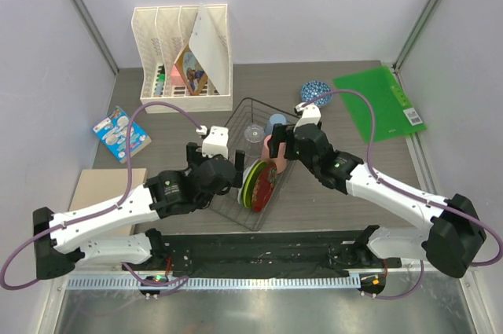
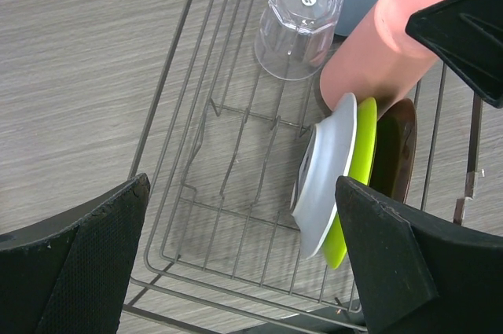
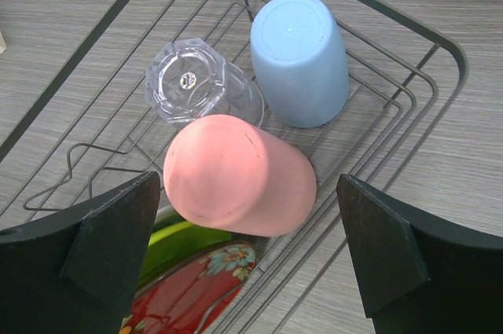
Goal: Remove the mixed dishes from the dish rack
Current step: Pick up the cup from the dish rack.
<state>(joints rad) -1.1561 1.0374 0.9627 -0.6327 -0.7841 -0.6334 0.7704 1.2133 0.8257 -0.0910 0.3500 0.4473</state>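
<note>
Your right hand (image 3: 245,192) is spread wide and empty, straddling the bottom-up pink cup (image 3: 236,173) in the dish rack (image 3: 440,59), lined up, I judge, for a grip. Your left hand (image 2: 240,216), also released, hovers beside the plates (image 2: 322,177) slotted upright between prongs. The glass tumbler (image 3: 200,82) sits inverted just beyond the cup.

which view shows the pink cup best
Right wrist: the pink cup sits mid-frame, large and nearly unobstructed. Left wrist shows it partly hidden behind the plates. Top external shows only a small patch beside the right arm.
</note>
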